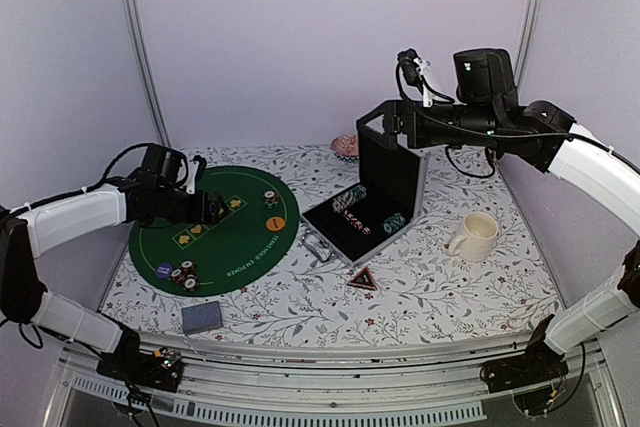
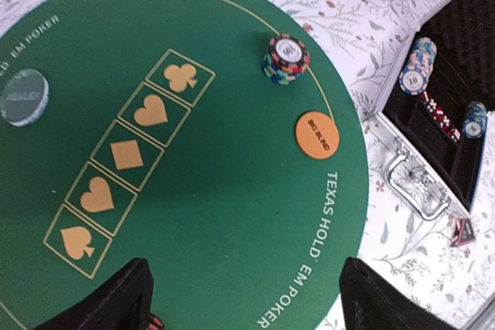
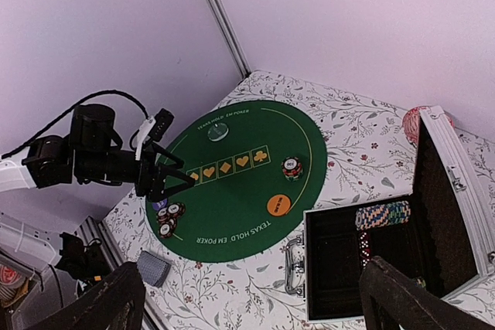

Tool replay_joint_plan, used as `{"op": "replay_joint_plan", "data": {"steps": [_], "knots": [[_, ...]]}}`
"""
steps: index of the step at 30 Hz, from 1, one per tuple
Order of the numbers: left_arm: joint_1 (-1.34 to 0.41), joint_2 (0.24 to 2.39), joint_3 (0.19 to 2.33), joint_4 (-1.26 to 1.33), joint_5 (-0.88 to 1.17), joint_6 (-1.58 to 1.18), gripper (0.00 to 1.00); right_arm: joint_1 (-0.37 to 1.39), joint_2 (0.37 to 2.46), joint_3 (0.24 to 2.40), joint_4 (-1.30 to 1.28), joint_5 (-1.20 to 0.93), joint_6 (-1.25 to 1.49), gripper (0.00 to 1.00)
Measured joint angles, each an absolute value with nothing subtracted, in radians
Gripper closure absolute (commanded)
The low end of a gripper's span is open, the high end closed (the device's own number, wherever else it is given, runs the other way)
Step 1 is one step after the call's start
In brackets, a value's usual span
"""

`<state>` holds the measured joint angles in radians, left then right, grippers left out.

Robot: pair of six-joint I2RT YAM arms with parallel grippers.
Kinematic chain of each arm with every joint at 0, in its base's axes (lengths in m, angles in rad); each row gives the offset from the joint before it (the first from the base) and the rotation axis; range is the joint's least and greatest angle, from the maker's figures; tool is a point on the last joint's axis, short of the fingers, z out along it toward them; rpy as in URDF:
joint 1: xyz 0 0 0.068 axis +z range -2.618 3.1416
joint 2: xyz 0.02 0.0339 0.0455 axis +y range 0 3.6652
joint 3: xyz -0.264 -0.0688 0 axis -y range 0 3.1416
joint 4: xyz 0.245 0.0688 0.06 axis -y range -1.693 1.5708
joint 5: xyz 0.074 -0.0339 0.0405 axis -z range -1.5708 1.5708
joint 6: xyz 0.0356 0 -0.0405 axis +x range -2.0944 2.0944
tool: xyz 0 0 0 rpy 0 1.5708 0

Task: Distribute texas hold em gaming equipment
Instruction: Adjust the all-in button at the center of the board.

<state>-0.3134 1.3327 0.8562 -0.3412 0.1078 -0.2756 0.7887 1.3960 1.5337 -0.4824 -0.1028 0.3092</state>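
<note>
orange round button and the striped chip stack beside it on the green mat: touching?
Apart. The left wrist view shows bare green felt mat between the orange round button and the striped poker chip stack.

The mat (image 2: 232, 206) looks like matt green felt with flat yellow print. The button (image 2: 317, 135) is smooth orange plastic, faintly shiny. The chips (image 2: 285, 58) look hard and smooth. The case (image 2: 418, 187) has a bright silver metal frame and handle; its lining (image 3: 445, 222) is dull black dimpled foam. The mug (image 1: 476, 235) is glossy cream
</note>
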Motion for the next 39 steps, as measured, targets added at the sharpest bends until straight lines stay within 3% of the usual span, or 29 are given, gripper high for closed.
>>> {"op": "replay_joint_plan", "data": {"steps": [6, 12, 23, 39], "knots": [[-0.313, 1.300, 0.928, -0.331, 0.022, -0.238, 0.12, 0.789, 1.449, 1.575, -0.531, -0.091, 0.257, 0.01], [-0.305, 1.323, 1.005, -0.302, -0.031, -0.206, 0.12, 0.793, 1.542, 1.550, -0.643, -0.041, 0.381, 0.02], [-0.270, 1.349, 1.004, -0.303, -0.036, -0.193, 0.11, 0.911, 1.954, 1.551, -0.934, -0.001, 0.545, 0.01], [-0.268, 1.349, 0.999, -0.303, -0.035, -0.186, 0.11, 0.942, 2.054, 1.550, -0.935, -0.030, 0.580, 0.01]]}}
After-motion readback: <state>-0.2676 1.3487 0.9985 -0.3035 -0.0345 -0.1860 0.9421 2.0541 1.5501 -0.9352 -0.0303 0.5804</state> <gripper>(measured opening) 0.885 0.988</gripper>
